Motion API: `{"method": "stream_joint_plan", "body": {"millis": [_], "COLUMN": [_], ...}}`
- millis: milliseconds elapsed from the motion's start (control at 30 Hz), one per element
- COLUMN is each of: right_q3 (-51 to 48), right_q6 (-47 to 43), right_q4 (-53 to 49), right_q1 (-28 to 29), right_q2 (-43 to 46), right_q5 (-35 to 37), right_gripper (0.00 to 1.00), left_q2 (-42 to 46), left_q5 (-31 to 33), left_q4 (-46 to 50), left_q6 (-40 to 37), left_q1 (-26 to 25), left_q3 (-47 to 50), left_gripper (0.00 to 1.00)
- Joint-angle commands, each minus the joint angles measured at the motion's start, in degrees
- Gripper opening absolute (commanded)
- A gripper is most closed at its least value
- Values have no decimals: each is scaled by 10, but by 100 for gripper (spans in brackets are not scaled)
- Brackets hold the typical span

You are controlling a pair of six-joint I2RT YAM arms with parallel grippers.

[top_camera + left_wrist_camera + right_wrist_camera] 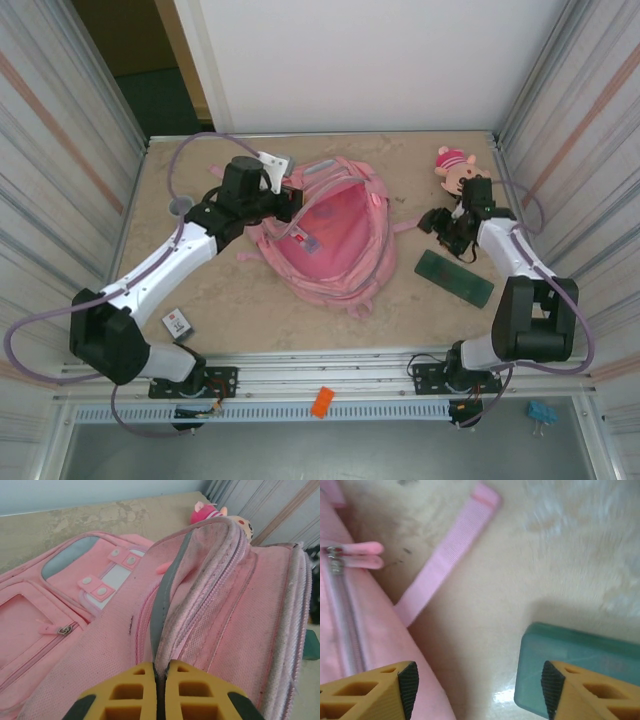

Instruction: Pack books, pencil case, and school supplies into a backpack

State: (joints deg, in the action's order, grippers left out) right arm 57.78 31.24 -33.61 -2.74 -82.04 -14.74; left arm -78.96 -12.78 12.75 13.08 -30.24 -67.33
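With the left pincer [160,677] clamped shut on the rim of the backpack [330,240], which lay open mid-worktop [250,300], and the right pincer [477,685] wide at the flat green case's [570,665] edge, the pinched fabric could have slipped and let the mouth collapse.

You have bare table [250,300] along the bottom of the top view, in front of the backpack [335,250], and another bare patch at upper centre-right, between it and the plush head [455,168]. The backpack's mouth gapes at centre. The left gripper [160,667] pinches its rim, so that arm bars the left approach, with a grey cup [181,206] beside it. At right, a green case [455,278] and a loose pink strap [447,550] flank the spread right gripper [480,682].
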Motion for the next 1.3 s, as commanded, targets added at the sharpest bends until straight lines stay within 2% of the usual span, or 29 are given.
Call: {"method": "stream_joint_plan", "body": {"millis": [0, 100, 167, 267, 400, 600, 767, 967, 1133, 1200, 1267], "right_q3": [60, 67, 45, 8, -28, -76, -139, -204, -173, -160, -127], "right_q6": [-136, -143, -127, -106, -90, -83, -59, -4, -10, -22, -54], "right_q4": [-129, -160, -145, -103, -69, -54, -50, -67, -129, -119, -132], "right_q1": [-11, -73, -137, -201, -233, -233, -224, -145, -82, -72, -39], "right_q2": [13, 2, -9, -28, -52, -59, -19, 81, 170, 206, 226], "right_q5": [61, 52, 4, -62, -110, -102, -121, -121, -61, -70, -23], "right_gripper": [69, 70, 70, 70, 70, 70, 71, 72, 74, 81, 99], "left_q2": [45, 44, 42, 41, 43, 39, 37, 34, 37, 41, 42], "left_q5": [18, 16, 10, 7, 14, 14, 9, 3, -3, -2, -1], "left_q4": [-34, -38, -42, -44, -40, -40, -41, -44, -44, -44, -41], "left_q6": [-10, -6, -3, -2, -8, -7, -2, 2, 3, 1, -1], "left_q1": [15, 16, 16, 16, 17, 17, 17, 17, 17, 17, 17], "left_q3": [1, 5, 6, 5, 1, 1, 4, 4, 6, 8, 10], "left_gripper": [0, 0, 0, 0, 0, 0, 0, 0, 0, 0, 0]}}
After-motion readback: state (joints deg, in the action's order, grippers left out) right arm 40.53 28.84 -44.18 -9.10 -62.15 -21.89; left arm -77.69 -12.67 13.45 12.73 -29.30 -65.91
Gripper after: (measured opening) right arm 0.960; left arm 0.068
